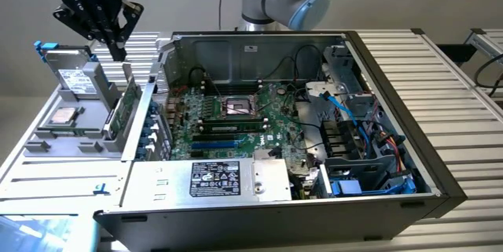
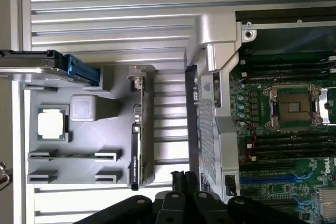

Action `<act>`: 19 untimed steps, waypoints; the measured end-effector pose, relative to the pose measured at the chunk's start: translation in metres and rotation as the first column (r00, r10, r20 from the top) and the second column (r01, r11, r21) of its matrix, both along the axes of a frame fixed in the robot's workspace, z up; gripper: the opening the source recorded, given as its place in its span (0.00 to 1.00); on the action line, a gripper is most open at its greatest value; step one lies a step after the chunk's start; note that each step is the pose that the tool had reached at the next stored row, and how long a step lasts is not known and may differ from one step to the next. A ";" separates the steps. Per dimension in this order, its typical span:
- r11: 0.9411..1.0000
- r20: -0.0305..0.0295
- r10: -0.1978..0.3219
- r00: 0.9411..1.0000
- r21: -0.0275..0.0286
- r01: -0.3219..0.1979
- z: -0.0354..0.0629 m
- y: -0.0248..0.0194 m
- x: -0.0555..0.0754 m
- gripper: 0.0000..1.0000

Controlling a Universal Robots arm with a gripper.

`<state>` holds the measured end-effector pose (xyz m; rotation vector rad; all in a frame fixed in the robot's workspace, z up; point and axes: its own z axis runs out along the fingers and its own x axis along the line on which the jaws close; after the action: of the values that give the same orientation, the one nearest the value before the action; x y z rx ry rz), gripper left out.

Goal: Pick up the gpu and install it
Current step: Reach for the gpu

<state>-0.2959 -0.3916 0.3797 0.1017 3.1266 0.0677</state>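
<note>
Where the grey tray (image 1: 47,145) sits at the exterior view's left, a silver hard drive (image 1: 75,78) stands upright in it and a processor chip (image 1: 65,116) lies flat in front. At the tray's edge nearest the computer, the gpu (image 1: 122,113) stands on its long edge in a slot (the wrist view catches it edge-on (image 2: 137,129), silver bracket towards the hard drive's end). Above it hangs the black hand (image 1: 118,53), fingers drawn together on nothing and well clear of the card. Further right the open computer case (image 1: 377,57) lies on the ribbed bench (image 1: 460,84), its large green motherboard (image 1: 235,116) exposed and blue cables (image 1: 350,116) towards its right side
</note>
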 end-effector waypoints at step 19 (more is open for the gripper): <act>1.000 -0.028 0.004 1.000 -0.011 -0.005 -0.0187 0.0026 -0.022 0.12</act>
<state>-0.3174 -0.3890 0.3610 0.0965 3.1544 0.0503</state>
